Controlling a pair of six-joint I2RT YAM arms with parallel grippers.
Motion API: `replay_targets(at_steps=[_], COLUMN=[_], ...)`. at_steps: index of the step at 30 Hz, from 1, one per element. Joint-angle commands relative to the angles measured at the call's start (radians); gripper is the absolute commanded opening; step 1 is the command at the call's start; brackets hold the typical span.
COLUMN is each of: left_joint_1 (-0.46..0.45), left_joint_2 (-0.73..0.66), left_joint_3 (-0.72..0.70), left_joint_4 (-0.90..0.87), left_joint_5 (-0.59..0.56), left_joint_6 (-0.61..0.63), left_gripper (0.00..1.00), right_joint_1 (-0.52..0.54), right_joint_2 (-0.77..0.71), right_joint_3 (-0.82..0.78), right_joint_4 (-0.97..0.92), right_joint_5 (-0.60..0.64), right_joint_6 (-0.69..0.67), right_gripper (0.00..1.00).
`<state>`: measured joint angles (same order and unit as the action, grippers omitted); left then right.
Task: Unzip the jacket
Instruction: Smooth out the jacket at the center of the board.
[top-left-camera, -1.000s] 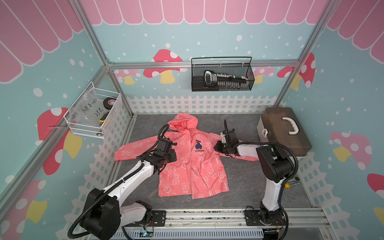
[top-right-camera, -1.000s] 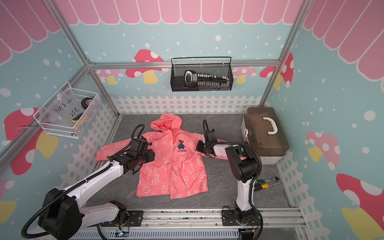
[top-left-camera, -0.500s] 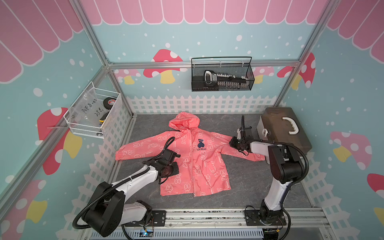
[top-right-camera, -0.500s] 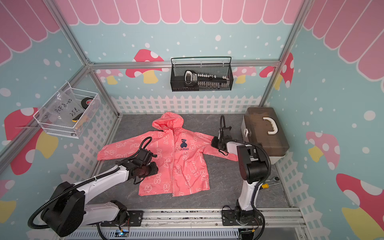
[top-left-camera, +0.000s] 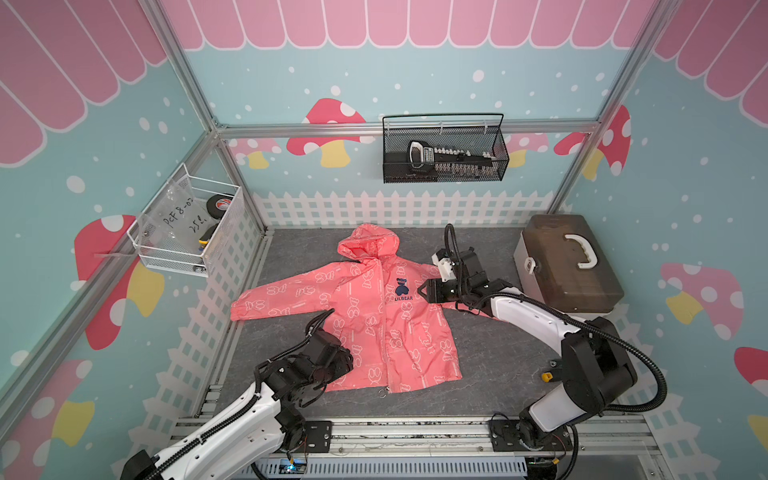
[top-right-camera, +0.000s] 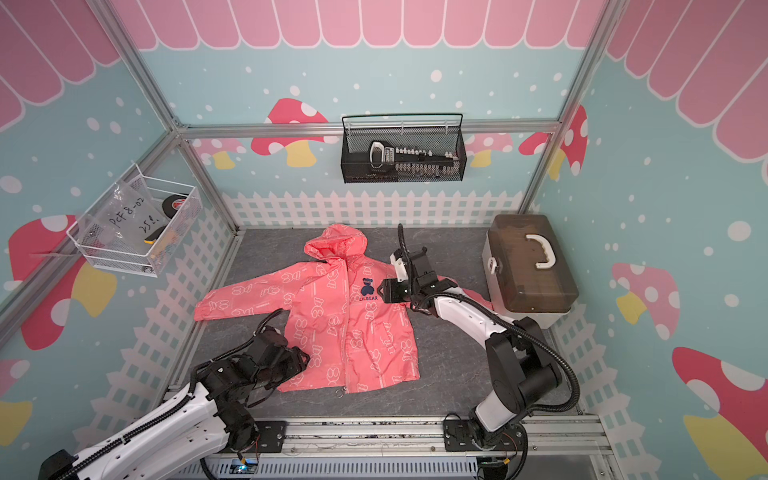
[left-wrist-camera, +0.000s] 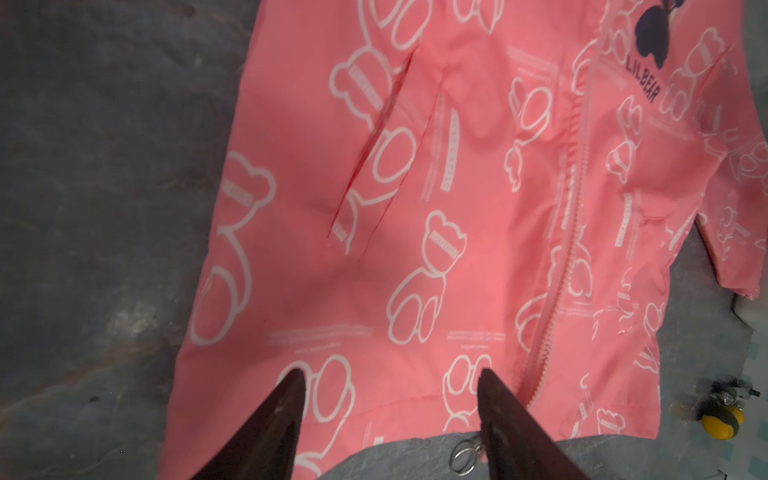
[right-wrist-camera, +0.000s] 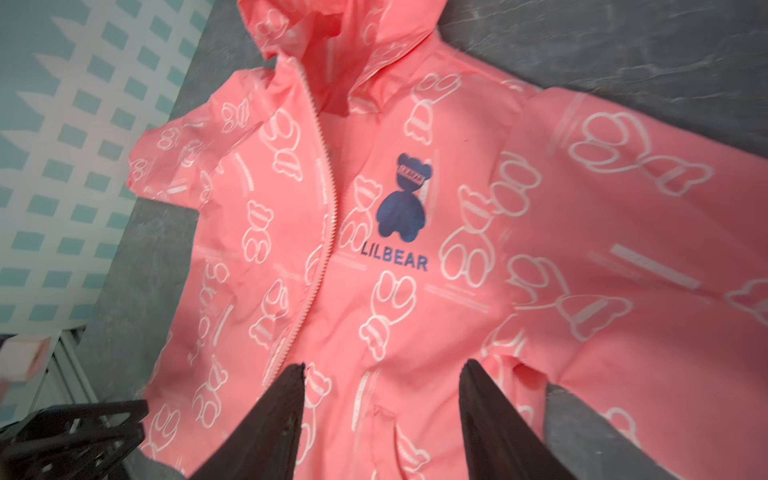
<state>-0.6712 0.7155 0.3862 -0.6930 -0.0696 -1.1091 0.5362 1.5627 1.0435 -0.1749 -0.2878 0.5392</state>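
Observation:
The coral-pink jacket (top-left-camera: 365, 316) (top-right-camera: 332, 316) lies flat on the grey mat, hood toward the back wall and sleeves spread. Its zipper ring pull (top-left-camera: 383, 391) (left-wrist-camera: 463, 455) rests at the bottom hem, and the front panels lie side by side. My left gripper (top-left-camera: 345, 361) (left-wrist-camera: 390, 374) hovers open over the hem's left corner, with the ring just beside one fingertip. My right gripper (top-left-camera: 422, 291) (right-wrist-camera: 382, 365) stands open above the jacket's right chest, beside the navy bear logo (right-wrist-camera: 403, 199). Neither holds anything.
A brown toolbox (top-left-camera: 567, 266) with a white handle stands at the right of the mat. A black wire basket (top-left-camera: 444, 149) hangs on the back wall and a white wire basket (top-left-camera: 187, 232) on the left wall. A small yellow item (top-left-camera: 546, 377) lies near the right arm's base.
Both grippers have opened. The left one drew back from the jacket's shoulder to the hem. The right one pulled the sleeve outward, let go, and swung back to the chest.

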Motion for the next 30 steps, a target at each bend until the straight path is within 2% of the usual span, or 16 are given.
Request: replay_targets(at_steps=[1,7,16,23,30], left_joint_1=[-0.036,-0.070,-0.091,-0.091,-0.091], left_joint_2=[0.004,0.039,0.014,-0.024,-0.070], left_joint_3=[-0.024,-0.038,-0.081,-0.084,-0.093], left_joint_4=[-0.032,0.007,0.031,0.001,-0.020], left_joint_5=[-0.037,-0.040,-0.033,-0.058,-0.089], left_joint_6=[-0.134,-0.158,-0.168,-0.154,-0.142], left_gripper=[0.66,0.67,0.67,0.67,0.66], right_joint_1=[0.086,0.242,0.325,0.366,0.383], right_joint_2=[-0.015,0.026,0.199,0.311,0.386], right_joint_3=[-0.044,-0.059,0.025,0.106,0.159], right_joint_4=[-0.028,-0.006,0.006,0.022,0.029], right_joint_5=[-0.027,0.014,0.022,0.007,-0.016], right_joint_6=[0.051,0.129,0.181,0.195,0.197], right_gripper=[0.62,0.64,0.64,0.58,0.46])
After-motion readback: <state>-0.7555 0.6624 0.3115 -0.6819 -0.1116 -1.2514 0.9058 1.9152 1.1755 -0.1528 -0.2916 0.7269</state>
